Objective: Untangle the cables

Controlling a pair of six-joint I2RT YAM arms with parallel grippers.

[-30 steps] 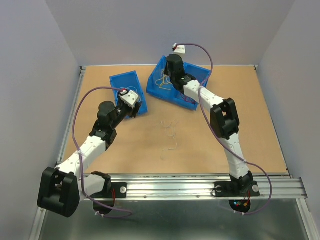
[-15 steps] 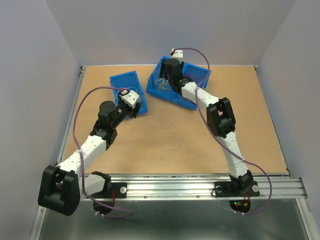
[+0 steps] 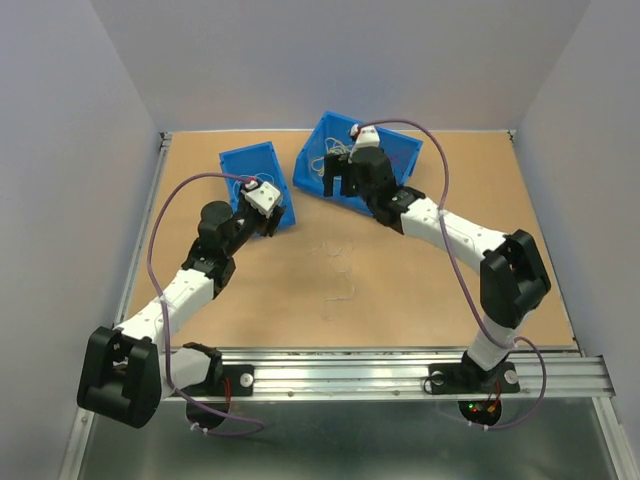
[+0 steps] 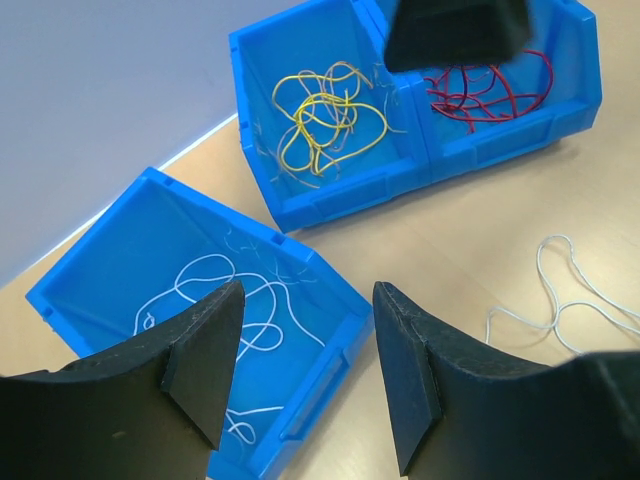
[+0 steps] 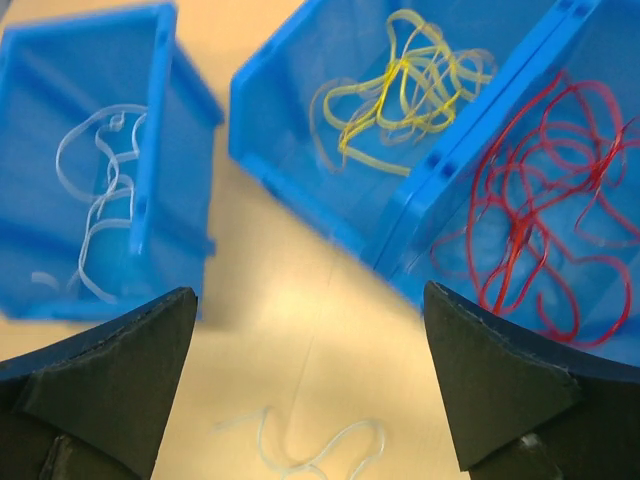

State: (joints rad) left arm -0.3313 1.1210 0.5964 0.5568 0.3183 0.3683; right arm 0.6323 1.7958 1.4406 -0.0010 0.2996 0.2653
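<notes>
Now the right arm's elbow [image 3: 513,280] sits lower, outward; right tool [image 5: 305,298] spread, empty; left tool [image 4: 308,295] spread too. Separate bins [image 5: 240,110] hold yellow cables [image 5: 400,90], red cables [image 5: 530,230], white cables [image 5: 100,200].

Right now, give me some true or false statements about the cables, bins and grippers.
1. The yellow cables lie in a blue bin. True.
2. The red cables share that bin. False: they lie in the adjoining bin.
3. A white cable lies loose on the table. True.
4. The left gripper is shut on a cable. False: it is open and empty.
5. The right gripper is open. True.
</notes>
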